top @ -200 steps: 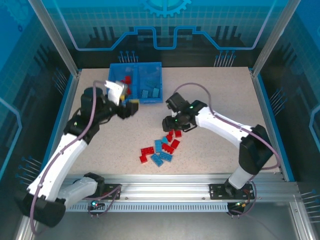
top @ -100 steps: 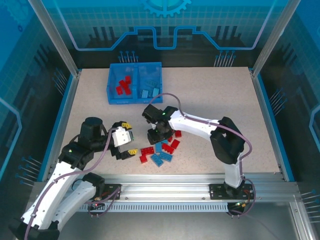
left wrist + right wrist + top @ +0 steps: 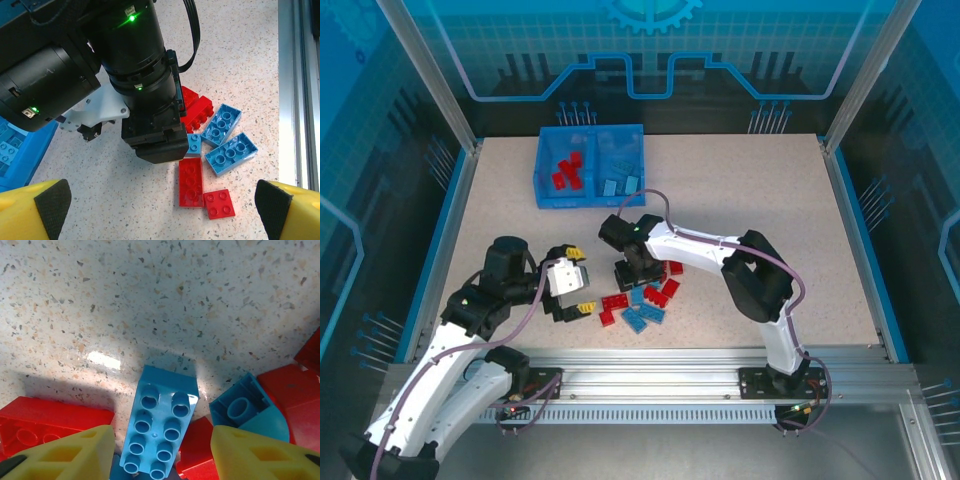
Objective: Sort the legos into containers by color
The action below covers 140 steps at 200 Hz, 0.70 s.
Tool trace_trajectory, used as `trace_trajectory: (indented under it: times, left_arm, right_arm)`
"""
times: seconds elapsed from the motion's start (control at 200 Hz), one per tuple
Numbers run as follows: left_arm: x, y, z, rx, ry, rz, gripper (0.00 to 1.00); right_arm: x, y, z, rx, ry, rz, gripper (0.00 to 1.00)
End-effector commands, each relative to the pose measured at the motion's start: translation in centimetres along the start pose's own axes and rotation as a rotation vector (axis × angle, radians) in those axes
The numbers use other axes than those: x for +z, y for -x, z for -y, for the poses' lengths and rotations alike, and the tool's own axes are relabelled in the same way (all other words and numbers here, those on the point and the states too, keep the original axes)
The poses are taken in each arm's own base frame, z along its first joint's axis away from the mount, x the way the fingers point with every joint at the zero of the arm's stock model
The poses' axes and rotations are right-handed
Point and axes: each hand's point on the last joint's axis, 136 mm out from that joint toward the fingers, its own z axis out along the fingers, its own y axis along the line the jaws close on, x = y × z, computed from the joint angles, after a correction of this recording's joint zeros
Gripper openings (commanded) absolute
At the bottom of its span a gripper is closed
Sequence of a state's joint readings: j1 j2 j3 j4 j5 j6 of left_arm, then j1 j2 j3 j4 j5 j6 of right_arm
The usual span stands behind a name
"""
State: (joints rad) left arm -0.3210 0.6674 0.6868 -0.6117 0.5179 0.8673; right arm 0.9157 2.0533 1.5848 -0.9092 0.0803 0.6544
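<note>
Yellow-tipped and spread wide, the left gripper [image 3: 572, 296] hangs empty at lower left of centre, just beside the loose legos [image 3: 642, 308]. At upper left the bin [image 3: 585, 203] has red pieces in its left compartment and blue in its right. Further right, the right gripper [image 3: 625, 276] stands half-parted astride a light blue brick [image 3: 161, 430], not pinching it. Red neighbours [image 3: 50, 425] press close; closing could drag one along, or the arms could bump.

High overview, one slanted and one close downward wrist view, shared lego pile [image 3: 640, 298]
</note>
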Motion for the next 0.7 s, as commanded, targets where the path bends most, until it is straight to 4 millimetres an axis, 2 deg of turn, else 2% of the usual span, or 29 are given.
trace_trajectory:
  times: [0.0,0.06,0.105,0.2,0.345,0.435,0.525,0.615,0.695]
  left_arm:
    - [0.1,0.5,0.4,0.032,-0.018,0.038,0.99]
    - [0.1,0.4,0.4,0.032,-0.016,0.035,0.99]
    - [0.1,0.4,0.4,0.032,-0.016,0.034,0.99]
    - [0.1,0.3,0.5,0.030,-0.015,0.032,0.99]
    - [0.1,0.2,0.6,0.029,-0.010,0.037,0.99]
    - [0.1,0.2,0.5,0.030,-0.007,0.040,0.99]
    - [0.3,0.0,0.5,0.031,-0.005,0.038,0.99]
    - [0.3,-0.1,0.5,0.033,0.003,0.037,0.99]
    - [0.3,-0.2,0.4,0.038,0.017,0.042,0.99]
  right_arm:
    - [2.1,-1.7,1.0,0.014,-0.067,-0.092,0.56]
    - [2.5,-1.6,0.4,0.006,-0.045,-0.102,0.54]
    - [2.7,-1.6,0.1,-0.001,-0.038,-0.111,0.49]
    - [3.3,-1.8,0.3,-0.007,-0.073,-0.127,0.45]
    - [3.1,-1.6,1.1,-0.013,-0.141,-0.111,0.44]
    - [3.2,-1.6,0.8,-0.018,-0.124,-0.111,0.43]
    - [3.5,-1.6,0.4,-0.011,-0.098,-0.106,0.35]
    - [2.8,-0.7,0.1,-0.008,-0.082,-0.063,0.27]
    - [0.9,0.8,-0.2,-0.005,-0.040,0.004,0.24]
